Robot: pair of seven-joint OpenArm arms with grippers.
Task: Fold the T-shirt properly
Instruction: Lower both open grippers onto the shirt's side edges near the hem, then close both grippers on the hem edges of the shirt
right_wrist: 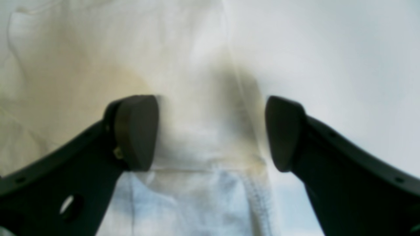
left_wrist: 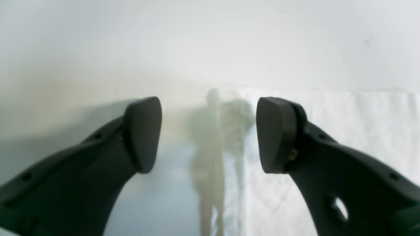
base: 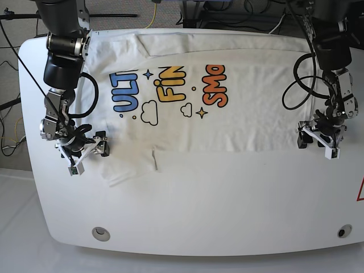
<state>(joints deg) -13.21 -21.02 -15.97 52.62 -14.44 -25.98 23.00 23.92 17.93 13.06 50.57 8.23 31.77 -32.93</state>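
Closing blind risks missed cloth — both pincers, left gripper (base: 319,142) and right gripper (base: 85,149), gape wide over the white printed cotton T-shirt (base: 227,114), holding nothing.

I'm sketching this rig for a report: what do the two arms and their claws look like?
Both arms are black with metal joints and looping black cables. The left claw and right claw have dark curved fingers with holes and rounded flat pads; white brackets show at the wrists in the base view.
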